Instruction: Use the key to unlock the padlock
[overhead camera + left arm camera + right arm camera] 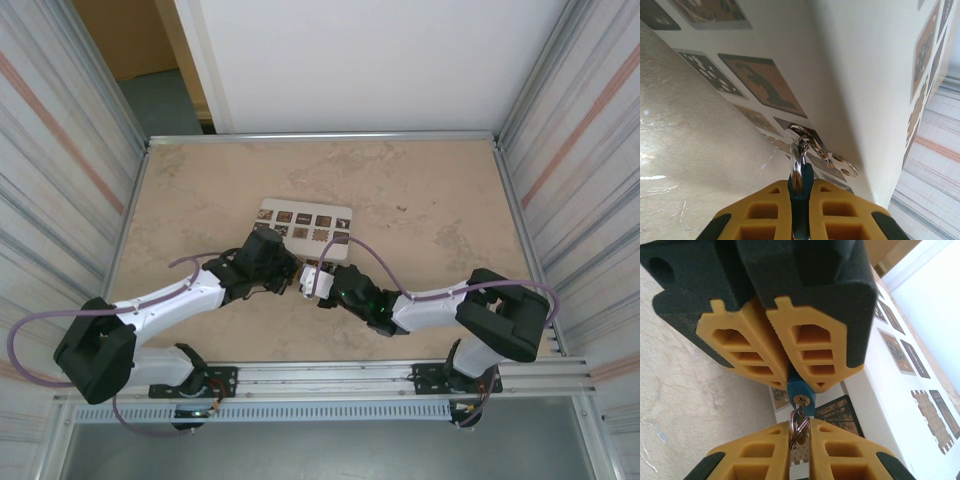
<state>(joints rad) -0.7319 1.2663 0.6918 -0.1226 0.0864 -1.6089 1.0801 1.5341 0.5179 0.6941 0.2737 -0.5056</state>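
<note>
left fingers [810,376] clamp the padlock [801,390] by its blue body over the surface [680,390]
keyhole end points straight at the right fingers [816,434], tip to tip with it, closing on the key ring [797,424] touching the keyhole.

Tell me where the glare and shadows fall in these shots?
Left wrist view: glare patches on the table, a shadow band across the box. Right wrist view: padlock sharp, top right washed out bright. Top view: even, soft light.
</note>
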